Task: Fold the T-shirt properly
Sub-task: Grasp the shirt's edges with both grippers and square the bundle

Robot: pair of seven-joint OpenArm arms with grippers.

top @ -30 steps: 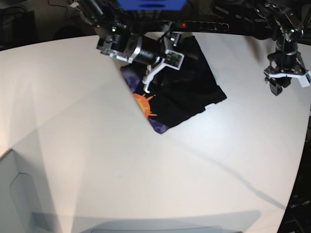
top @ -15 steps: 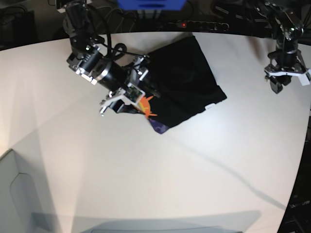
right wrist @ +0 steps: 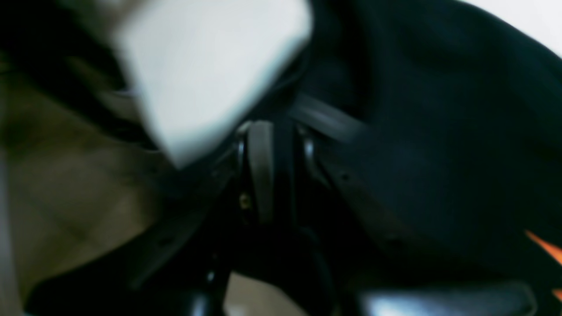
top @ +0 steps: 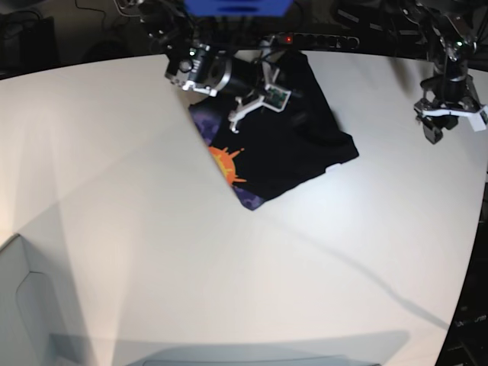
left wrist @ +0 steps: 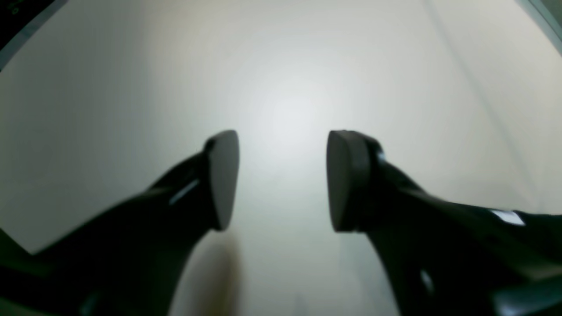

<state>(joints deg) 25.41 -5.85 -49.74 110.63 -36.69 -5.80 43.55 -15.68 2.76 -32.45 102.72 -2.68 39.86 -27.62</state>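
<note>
Matte white table point(top: 152, 252) is noted as smooth, curved-edged. The T-shirt point(top: 293, 149), soft black cloth folded into a rough rectangle, is seen lying flat at the far-centre; orange sunburst print point(top: 227, 164) on a purple patch is exposed at its near-left edge. Right gripper point(top: 255, 105) is positioned over the shirt's far-left part, jaws narrowed w/ dark fabric between them. Left gripper point(left wrist: 283, 177) is held apart at far right above bare table, pads wide, nothing gripped.

No words, numbers or brand marks can be read in any view; the T-shirt point(top: 282, 145) bears only an orange sunburst picture at its lower left edge, with no lettering.
</note>
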